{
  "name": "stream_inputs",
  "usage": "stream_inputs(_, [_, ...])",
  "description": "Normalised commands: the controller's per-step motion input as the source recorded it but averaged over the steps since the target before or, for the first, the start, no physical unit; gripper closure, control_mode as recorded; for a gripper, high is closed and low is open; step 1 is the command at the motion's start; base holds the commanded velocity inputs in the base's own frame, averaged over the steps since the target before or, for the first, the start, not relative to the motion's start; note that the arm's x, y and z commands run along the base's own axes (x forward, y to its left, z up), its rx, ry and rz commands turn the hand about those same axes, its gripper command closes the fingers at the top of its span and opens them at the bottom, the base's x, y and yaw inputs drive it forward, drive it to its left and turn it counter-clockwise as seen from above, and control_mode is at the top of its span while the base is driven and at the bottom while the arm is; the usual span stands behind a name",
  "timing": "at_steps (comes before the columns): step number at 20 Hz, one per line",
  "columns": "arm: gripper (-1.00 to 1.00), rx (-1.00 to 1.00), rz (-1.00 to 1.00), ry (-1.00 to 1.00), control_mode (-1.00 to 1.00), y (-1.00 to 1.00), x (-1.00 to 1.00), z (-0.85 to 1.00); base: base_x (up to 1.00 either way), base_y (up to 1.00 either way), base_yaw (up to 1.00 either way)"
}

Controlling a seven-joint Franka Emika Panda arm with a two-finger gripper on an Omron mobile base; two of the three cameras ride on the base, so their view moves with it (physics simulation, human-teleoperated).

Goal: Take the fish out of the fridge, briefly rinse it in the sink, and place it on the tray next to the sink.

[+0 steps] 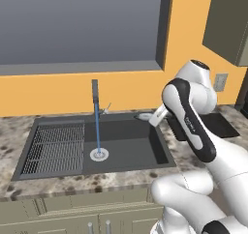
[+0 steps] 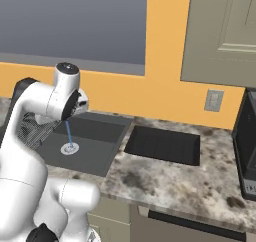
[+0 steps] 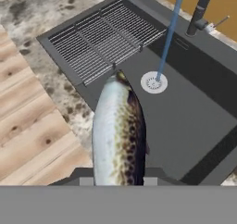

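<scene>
plainly, the fingers were clenched on the fish (image 3: pixel 118 135), held above the sink (image 3: pixel 194 112). in the hand view its long axis ran from 6 to 12 o'clock, the far tip pointing toward the ribbed grid (image 3: pixel 99 38). it looked silvery with dark speckles. a thin blue water stream (image 3: pixel 167 35) fell onto the round drain (image 3: pixel 153 82), at the fish's 1 o'clock.

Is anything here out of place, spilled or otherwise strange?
Nothing is spilled or damaged. The thin blue water stream runs from the slim dark faucet onto the round silver drain, while the speckled silvery fish is off to one side of it, not under it.
</scene>
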Motion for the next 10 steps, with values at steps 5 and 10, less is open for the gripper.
stream_inputs(5, [1.0,0.17,0.01,-0.22,-1.0,0.03,0.0,-0.29,0.0,0.0,0.0])
stream_inputs(10, [1.0,0.23,0.02,-0.09,-1.0,0.0,0.0,-0.4,0.0,0.0,0.0])
